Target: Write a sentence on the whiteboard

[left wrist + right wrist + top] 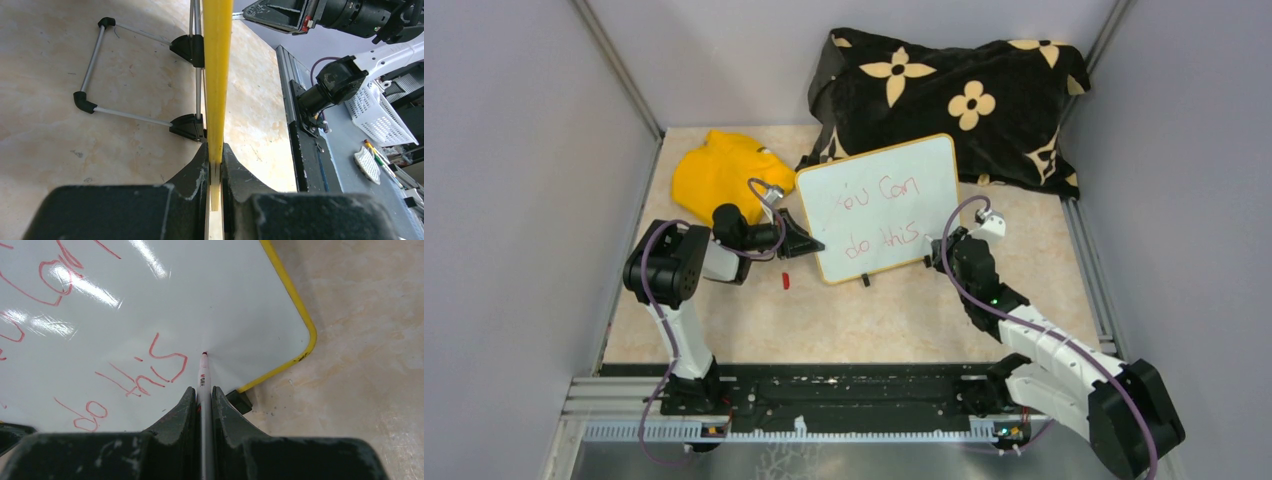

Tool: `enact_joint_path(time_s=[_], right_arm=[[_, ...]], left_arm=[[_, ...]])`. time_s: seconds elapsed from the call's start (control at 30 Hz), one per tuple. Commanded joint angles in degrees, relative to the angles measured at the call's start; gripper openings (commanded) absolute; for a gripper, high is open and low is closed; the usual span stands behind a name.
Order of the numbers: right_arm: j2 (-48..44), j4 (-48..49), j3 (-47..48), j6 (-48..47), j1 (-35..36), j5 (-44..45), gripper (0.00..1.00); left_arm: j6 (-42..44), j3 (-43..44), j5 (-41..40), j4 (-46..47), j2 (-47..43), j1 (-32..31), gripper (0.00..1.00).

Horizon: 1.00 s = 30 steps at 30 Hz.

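The whiteboard (pixel 929 165) stands upright mid-table, and the sentence (pixel 894 190) "You Can / do this" is written on it in red.
The left gripper (pixel 215 150) is clamped on its yellow side rim. The right gripper (pixel 202 390) grips a marker (pixel 203 372), whose tip touches the board just past "this".

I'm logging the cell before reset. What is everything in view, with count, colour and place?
whiteboard: one, white, yellow rim, standing on the table
sentence: two lines, red, on the whiteboard
marker: one, white with red tip, against the whiteboard
cloth: one, yellow, back left
blanket: one, black with tan flowers, behind the whiteboard
small piece: one, red, left of the whiteboard
wire stand: one, grey, black joints, behind the whiteboard
basket: one, white, off the table
left hand: one, black, shut on the whiteboard's edge
right hand: one, black, shut on the marker
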Motion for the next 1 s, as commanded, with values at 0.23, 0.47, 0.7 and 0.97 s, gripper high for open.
enact_joint_path(time_s=[0.23,0.47,0.7,0.97], right_arm=[[-1.3,0.4,0.9,0.8,-0.4,-0.6,0.00],[-5.4,-3.3,2.8,0.1,-0.4,-0.6,0.00],[-11.3,-9.4,6.1,-3.7,-0.4,-3.5,0.00],[-18.7,-17.0,7.2,-8.2,-0.3,-6.3,0.00]], left_arm=[[1.2,0.4,-0.4,-3.4,0.3,-0.4,0.00],[1.2,0.3,-0.5,-3.4,0.2,-0.4,0.00],[1.3,0.2,-1.0,-3.3,0.1,-0.4,0.00],[2.0,-0.1,-1.4,-3.7,-0.2,-0.3,0.05]])
